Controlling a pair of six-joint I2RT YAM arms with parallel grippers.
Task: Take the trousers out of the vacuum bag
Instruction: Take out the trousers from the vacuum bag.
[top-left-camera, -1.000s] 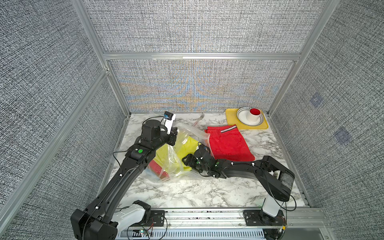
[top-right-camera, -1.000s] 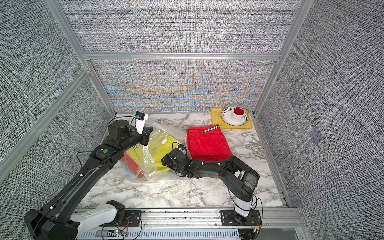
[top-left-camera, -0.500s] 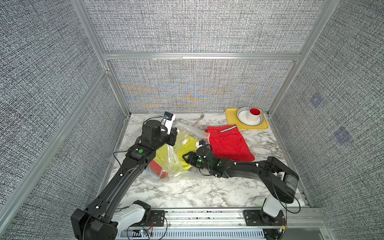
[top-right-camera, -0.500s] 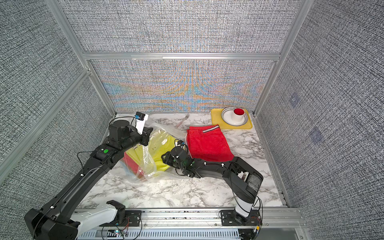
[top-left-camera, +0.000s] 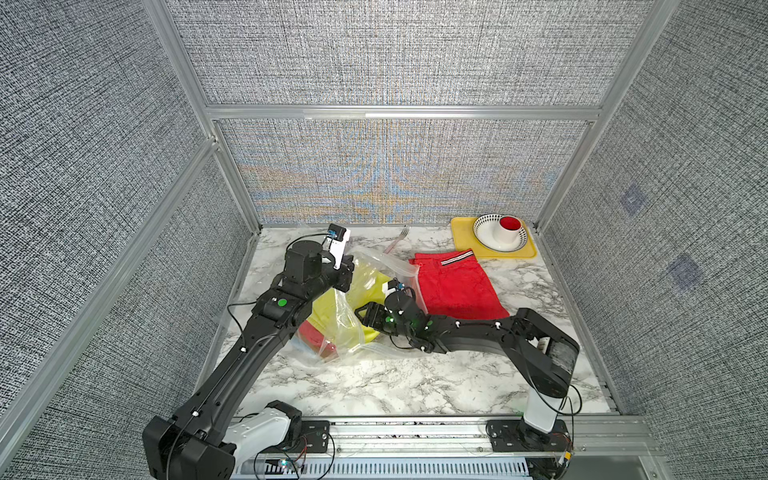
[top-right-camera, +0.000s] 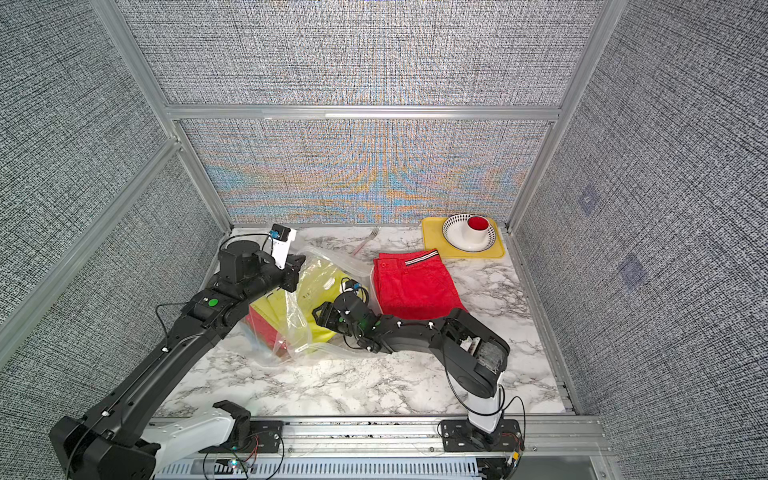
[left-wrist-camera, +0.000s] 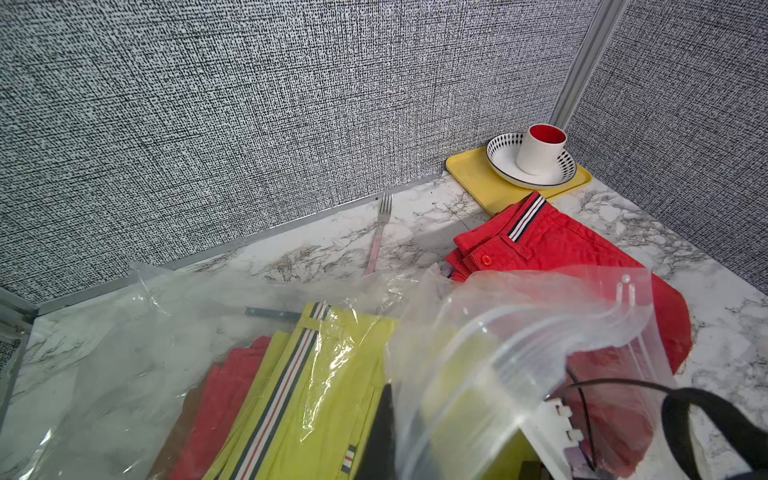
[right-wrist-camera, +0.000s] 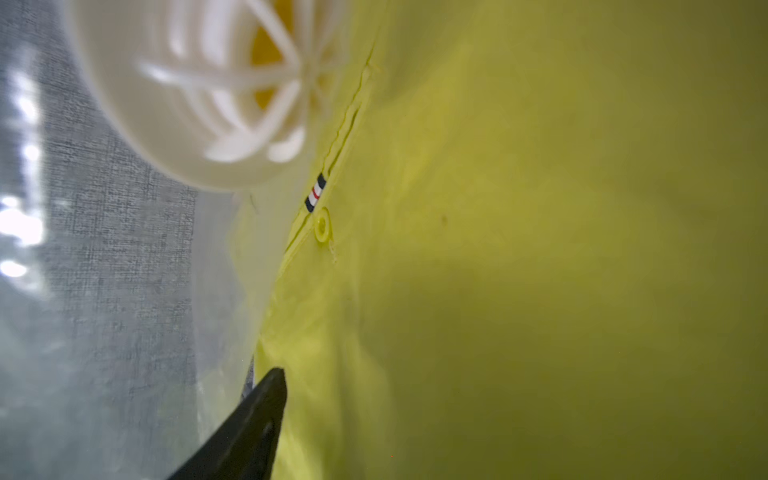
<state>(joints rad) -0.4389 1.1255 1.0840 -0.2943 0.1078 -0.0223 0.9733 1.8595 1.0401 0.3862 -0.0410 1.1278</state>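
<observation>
The left hand (top-left-camera: 345, 277) clamps the upper film of the vacuum bag (top-left-camera: 392, 266), mouth held up; the right hand (top-left-camera: 362, 316) sits inside against the yellow trousers (top-left-camera: 328, 307), its grip unreadable; closing now might pinch film with cloth, dragging the bag.

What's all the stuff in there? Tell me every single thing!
vacuum bag: one, see-through, crumpled on the table's left half
valve: one, white, on the bag
yellow trousers: one, yellow, inside the bag
red cloth: one, red, inside the bag beside the yellow trousers
red trousers: one, red, striped waistband, flat on the table outside the bag
tray: one, yellow, far right corner
bowl: one, white, black pattern, on the tray
cup: one, white, red inside, in the bowl
fork: one, metal, by the back wall
table: one, white marble
left gripper: one, black, shut on the bag's top
right gripper: one, black, in the bag's mouth
</observation>
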